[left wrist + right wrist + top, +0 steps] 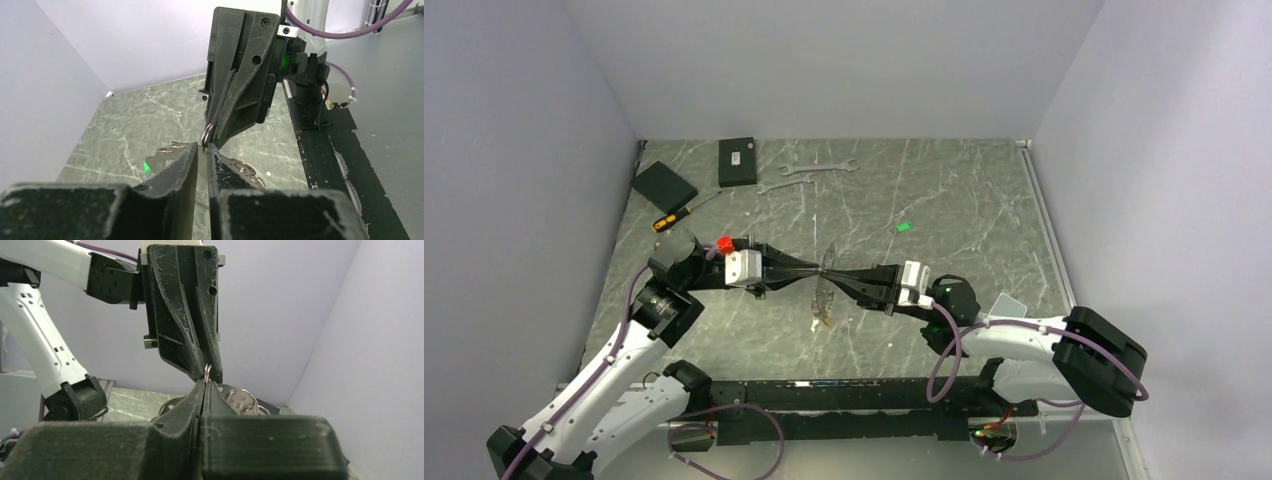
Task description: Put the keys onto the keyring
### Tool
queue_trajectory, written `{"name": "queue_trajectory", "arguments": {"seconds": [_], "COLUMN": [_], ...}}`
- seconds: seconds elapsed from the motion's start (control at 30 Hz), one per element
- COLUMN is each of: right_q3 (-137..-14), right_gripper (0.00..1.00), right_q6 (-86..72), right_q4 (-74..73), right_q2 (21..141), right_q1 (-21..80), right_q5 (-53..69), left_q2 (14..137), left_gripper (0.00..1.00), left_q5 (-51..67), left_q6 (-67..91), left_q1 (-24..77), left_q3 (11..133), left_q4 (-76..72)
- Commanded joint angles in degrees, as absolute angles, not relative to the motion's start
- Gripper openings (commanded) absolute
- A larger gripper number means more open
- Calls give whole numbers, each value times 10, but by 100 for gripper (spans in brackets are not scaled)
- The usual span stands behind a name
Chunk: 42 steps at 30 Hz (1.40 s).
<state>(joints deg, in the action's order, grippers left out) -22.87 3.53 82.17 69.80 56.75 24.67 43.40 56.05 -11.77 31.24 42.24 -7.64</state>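
The keyring (828, 272) is held above the table, where both grippers meet tip to tip. It is a small split ring (207, 132), seen edge-on (207, 371). A round metal disc with holes (237, 397) and more rings hangs from it. My right gripper (206, 383) is shut on the ring. My left gripper (204, 146) has its jaws a narrow slit apart with the ring's wire between the tips. The keys' green tag (903, 227) lies on the table beyond the grippers. In the left wrist view the green tag (146, 166) shows beside toothed silvery edges (168, 148).
Two silver wrenches (820, 167) (779, 187) lie at the back. With them are two black boxes (737, 161) (664, 184) and a yellow-handled screwdriver (671, 219). A red piece (722, 243) sits by the left wrist. Walls close in on three sides.
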Motion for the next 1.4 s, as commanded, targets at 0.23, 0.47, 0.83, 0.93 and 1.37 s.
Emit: {"name": "queue_trajectory", "arguments": {"seconds": [0.23,0.47,0.83,0.93,1.37], "right_q3": [-264,-267,-272,-273,-242], "right_gripper": [0,0,0,7,58], "right_q6": [25,19,23,30,19], "right_q4": [872,872,854,818,757], "right_q2": [679,686,690,682,657], "right_q1": [570,570,570,570,570], "right_q5": [276,283,290,280,246], "left_q2": [446,446,459,453,414], "left_gripper": [10,10,0,0,0], "left_q5": [574,584,605,574,451], "left_q6": [-84,-77,-93,-132,-313], "left_q1": [313,312,313,313,313], "left_q3": [430,428,440,446,372], "left_q4": [-111,-120,-90,-53,-105]}}
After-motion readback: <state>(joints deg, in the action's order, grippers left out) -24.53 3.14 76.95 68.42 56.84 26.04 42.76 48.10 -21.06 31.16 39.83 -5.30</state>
